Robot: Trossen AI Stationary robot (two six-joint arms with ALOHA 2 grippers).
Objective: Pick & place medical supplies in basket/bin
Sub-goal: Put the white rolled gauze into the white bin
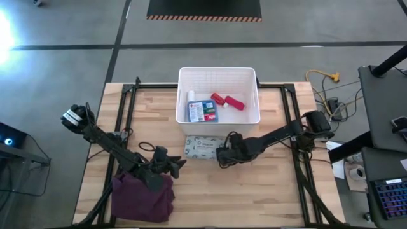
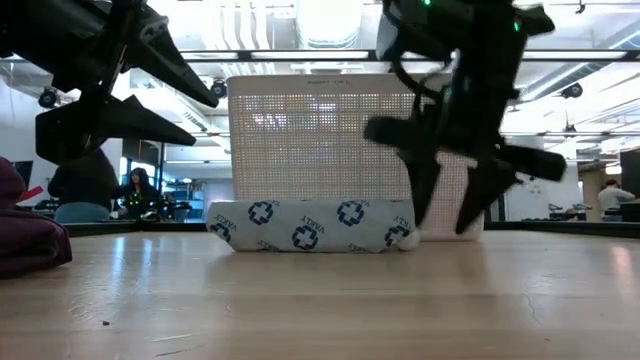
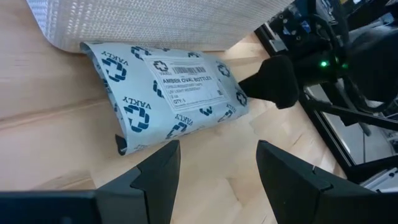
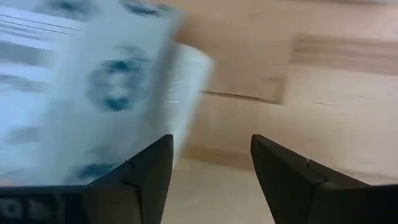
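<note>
The white slotted basket (image 1: 252,81) stands at the table's far middle. It holds the blue first-aid box (image 1: 202,111), a white bottle (image 1: 190,95), a red bottle (image 1: 218,98) and a pink-red tube (image 1: 236,103). The grey-green packet (image 1: 203,147) (image 3: 168,93) lies flat on the table against the basket's near wall. My right gripper (image 1: 221,156) (image 2: 447,225) (image 4: 211,168) is open, pointing down at the packet's right end, with the packet off to one side of its fingers. My left gripper (image 1: 180,164) (image 3: 217,149) is open, raised near-left of the packet. No pink roll shows.
A folded maroon cloth (image 1: 143,196) lies at the table's near left, under my left arm. Black frame rails (image 1: 130,108) run along the table's left and right sides. Bare wood (image 1: 254,191) spreads over the near right.
</note>
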